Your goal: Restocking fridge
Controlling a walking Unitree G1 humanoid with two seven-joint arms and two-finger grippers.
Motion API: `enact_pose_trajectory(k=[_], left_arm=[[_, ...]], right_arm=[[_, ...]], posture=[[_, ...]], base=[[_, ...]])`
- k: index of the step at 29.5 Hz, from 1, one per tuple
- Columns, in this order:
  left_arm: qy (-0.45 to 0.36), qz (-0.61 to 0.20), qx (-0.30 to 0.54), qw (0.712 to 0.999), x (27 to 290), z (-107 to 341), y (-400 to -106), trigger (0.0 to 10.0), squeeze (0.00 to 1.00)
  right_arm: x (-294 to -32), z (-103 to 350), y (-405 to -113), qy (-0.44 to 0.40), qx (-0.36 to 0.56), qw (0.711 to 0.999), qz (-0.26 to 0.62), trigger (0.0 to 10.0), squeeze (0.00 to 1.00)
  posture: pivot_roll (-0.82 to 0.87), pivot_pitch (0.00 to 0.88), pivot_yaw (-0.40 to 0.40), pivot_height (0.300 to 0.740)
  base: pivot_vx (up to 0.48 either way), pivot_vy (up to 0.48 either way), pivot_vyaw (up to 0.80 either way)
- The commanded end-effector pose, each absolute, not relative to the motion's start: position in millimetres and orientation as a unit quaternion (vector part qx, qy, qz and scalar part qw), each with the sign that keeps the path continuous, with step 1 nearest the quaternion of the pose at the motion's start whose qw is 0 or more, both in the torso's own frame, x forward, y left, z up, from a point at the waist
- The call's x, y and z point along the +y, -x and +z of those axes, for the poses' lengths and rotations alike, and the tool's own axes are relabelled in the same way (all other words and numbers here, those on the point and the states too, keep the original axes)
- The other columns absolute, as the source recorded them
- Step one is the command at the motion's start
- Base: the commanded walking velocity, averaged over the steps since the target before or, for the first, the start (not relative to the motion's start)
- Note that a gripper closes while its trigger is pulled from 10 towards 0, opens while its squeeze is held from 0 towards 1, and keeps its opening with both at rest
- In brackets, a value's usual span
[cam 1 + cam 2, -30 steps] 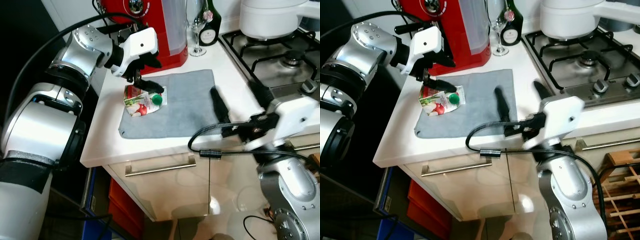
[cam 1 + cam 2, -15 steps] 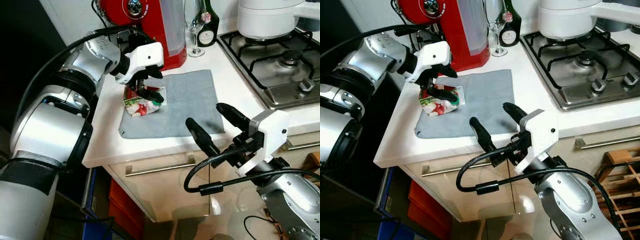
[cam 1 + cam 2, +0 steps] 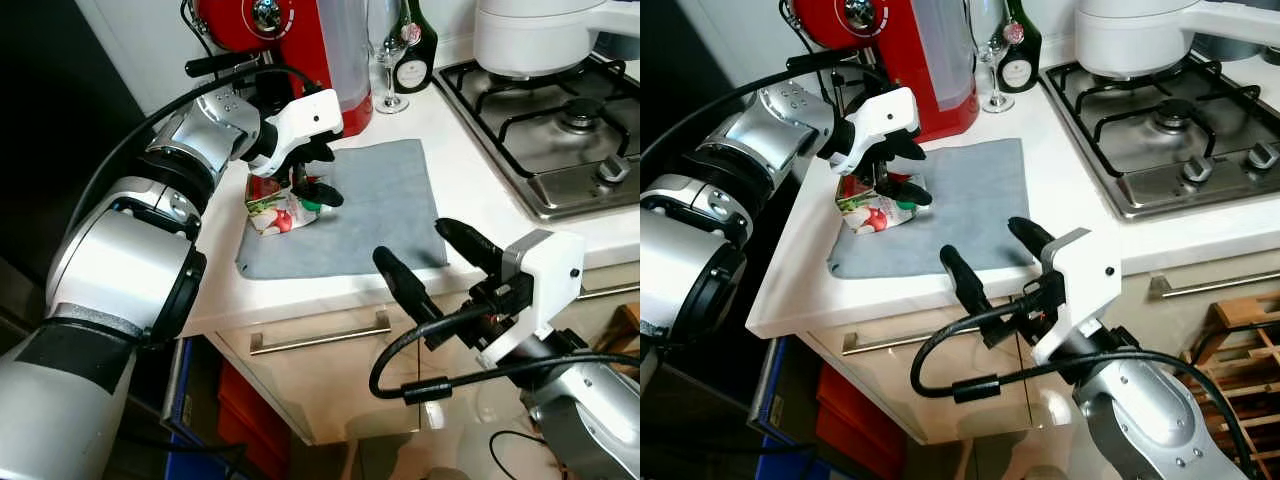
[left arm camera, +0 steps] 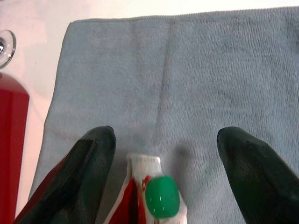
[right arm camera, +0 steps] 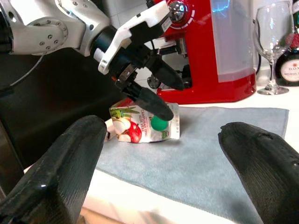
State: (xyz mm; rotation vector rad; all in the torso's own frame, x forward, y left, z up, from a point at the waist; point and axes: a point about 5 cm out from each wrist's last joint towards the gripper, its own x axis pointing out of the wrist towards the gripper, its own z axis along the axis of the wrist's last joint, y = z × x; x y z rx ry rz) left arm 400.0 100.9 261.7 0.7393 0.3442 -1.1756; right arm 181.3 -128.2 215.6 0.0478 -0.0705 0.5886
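A kitchen counter seen from above by a robot. On the white countertop (image 3: 215, 275) lies a grey cloth (image 3: 375, 215), and near the cloth's far left corner sits a small juice pouch (image 3: 280, 208) with a green cap (image 4: 162, 197), printed with red fruit.

The left gripper (image 3: 312, 180) hovers right over the pouch, its two black fingers (image 4: 91, 154) spread wide. In the left wrist view the cap lies between the fingertips, closer to one finger than the other, and neither finger appears to touch the pouch — it is not yet gripped.

The right gripper (image 3: 988, 252) is held out in front of the counter's near edge, fingers also spread wide and holding nothing. Through the gap between its fingers the pouch and the left gripper appear well beyond.

Past the pouch, beyond the left fingertips, stand a red appliance (image 3: 300, 50), a wine glass (image 3: 392, 45) and a dark bottle (image 3: 412, 50); a gas hob (image 3: 545, 130) lies off to the right.

The restocking looks barely begun: the pouch still needs grasping, lifting and carrying to a fridge.
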Motion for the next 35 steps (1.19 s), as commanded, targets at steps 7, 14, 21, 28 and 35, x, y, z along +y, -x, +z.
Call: enact_pose_trajectory(k=[7, 14, 21, 28, 35], left_arm=[[-0.313, -0.517, 0.192, 0.774, 119, 252, -401, 10.0, 0.0], [-0.313, -0.49, 0.215, 0.785, 131, 243, -402, 10.0, 0.0], [-0.306, -0.467, 0.227, 0.798, 148, 241, -402, 10.0, 0.0], [-0.301, -0.47, 0.238, 0.795, 147, 230, -400, 10.0, 0.0], [-0.302, -0.473, 0.237, 0.793, 135, 220, -400, 10.0, 0.0]], right_arm=[[-124, 218, -175, -0.037, -0.029, 0.952, 0.302, 10.0, 0.0], [-121, 218, -174, -0.043, -0.019, 0.949, 0.313, 10.0, 0.0], [-120, 216, -174, -0.049, -0.011, 0.947, 0.317, 10.0, 0.0], [-119, 217, -177, -0.051, -0.008, 0.945, 0.323, 10.0, 0.0], [-118, 217, -175, -0.054, -0.007, 0.946, 0.32, 10.0, 0.0]], posture=[[-0.42, 0.0, 0.28, 0.74], [-0.42, 0.0, 0.272, 0.74], [-0.4, 0.0, 0.261, 0.74], [-0.4, 0.0, 0.254, 0.74], [-0.43, 0.0, 0.263, 0.74]], base=[[0.0, 0.0, 0.0], [0.0, 0.0, 0.0], [0.0, 0.0, 0.0], [0.0, 0.0, 0.0], [0.0, 0.0, 0.0]])
